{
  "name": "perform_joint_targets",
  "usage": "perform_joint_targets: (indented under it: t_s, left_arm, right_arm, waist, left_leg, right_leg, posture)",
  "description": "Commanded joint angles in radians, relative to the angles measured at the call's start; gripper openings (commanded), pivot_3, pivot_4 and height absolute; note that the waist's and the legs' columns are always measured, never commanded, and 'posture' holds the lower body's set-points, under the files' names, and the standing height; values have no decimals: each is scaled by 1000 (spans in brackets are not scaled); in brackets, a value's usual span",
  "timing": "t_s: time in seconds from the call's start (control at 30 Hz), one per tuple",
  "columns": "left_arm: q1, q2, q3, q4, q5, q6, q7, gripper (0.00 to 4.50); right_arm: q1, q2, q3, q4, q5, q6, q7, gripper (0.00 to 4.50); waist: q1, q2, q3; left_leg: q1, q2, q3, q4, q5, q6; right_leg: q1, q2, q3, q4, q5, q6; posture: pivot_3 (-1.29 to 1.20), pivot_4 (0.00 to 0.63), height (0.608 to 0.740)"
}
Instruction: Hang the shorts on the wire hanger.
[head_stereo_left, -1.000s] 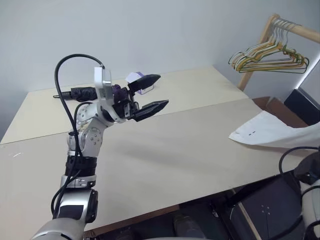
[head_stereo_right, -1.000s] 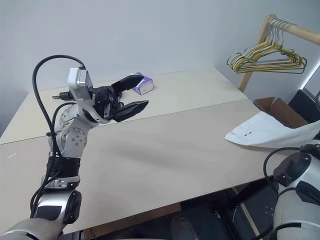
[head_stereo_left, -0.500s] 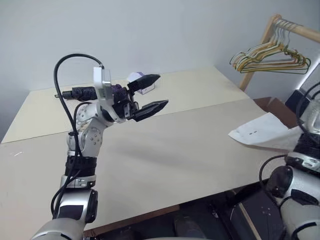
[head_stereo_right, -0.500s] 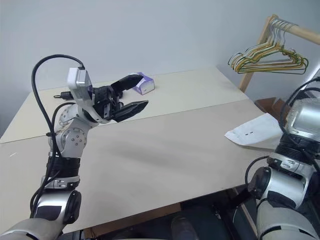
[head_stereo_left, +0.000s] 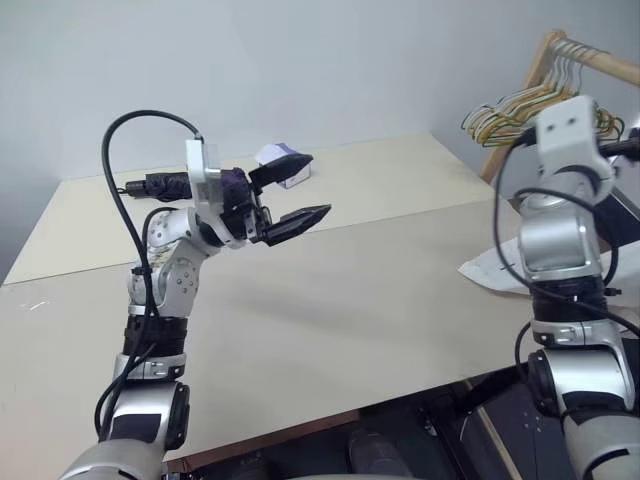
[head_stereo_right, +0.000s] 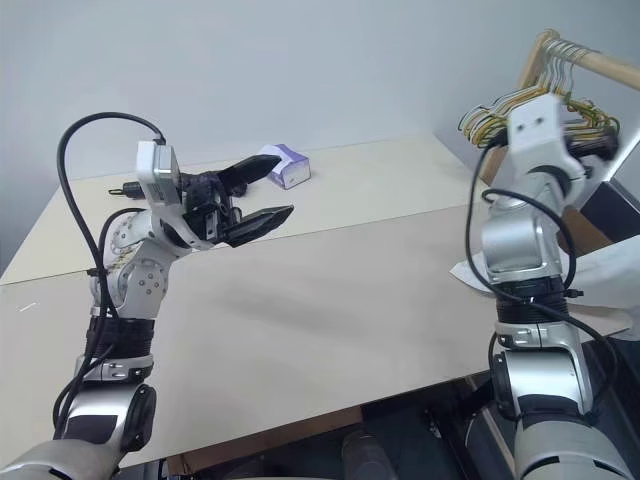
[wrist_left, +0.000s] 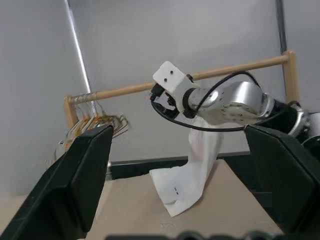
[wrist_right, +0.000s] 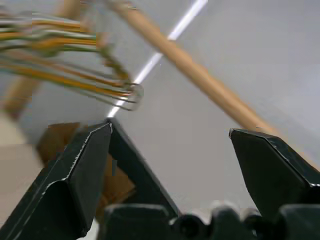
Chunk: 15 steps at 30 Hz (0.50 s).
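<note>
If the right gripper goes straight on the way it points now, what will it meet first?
Probably the wooden rail of the rack. The open right gripper points up between that rail and the bunch of hangers, though depth is unclear.

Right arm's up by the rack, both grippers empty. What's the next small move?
Probably ease the open right gripper toward the bunch of hangers on the wooden rail to take one; the shorts lie untouched at the table edge.

Beige table (head_stereo_left: 330, 300), grey wall (head_stereo_left: 300, 70), wood rack (head_stereo_left: 600, 60).
</note>
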Motion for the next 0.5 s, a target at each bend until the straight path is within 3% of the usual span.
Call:
perform_joint_targets:
  t_s: [0.03, 0.17, 0.3, 0.5]
  left_arm:
    - [26, 24, 42, -27, -9, 15, 40, 4500]
    - [89, 66, 43, -56, 47, 5, 96, 4500]
    - [173, 105, 50, -95, 79, 9, 138, 4500]
    - [290, 129, 40, -139, 144, 7, 215, 4500]
  right_arm:
    - [20, -15, 63, -67, -12, -75, 122, 4391]
    - [80, 9, 45, -162, 85, -146, 299, 4391]
    - [191, -39, 85, -324, 170, -201, 535, 4391]
    - [299, -85, 100, -416, 233, -305, 727, 4391]
  waist:
    - [6, 0, 0]
    - [28, -2, 2]
    - [67, -4, 3]
    - [141, -8, 5]
  left_leg:
    - [0, 0, 0, 0, 0, 0]
    - [0, 0, 0, 0, 0, 0]
    - [-1, 1, -1, 0, 0, 0]
    - [-2, 1, 0, 0, 0, 0]
  right_leg:
    - [0, 0, 0, 0, 0, 0]
    - [-1, 0, 0, 0, 0, 0]
    - [-1, 1, -2, 0, 0, 0]
    - [-2, 0, -2, 0, 1, -1]
  posture:
    - [-145, 0, 740]
    - [-112, 0, 740]
    - [-83, 0, 740]
    - [-1, 0, 740]
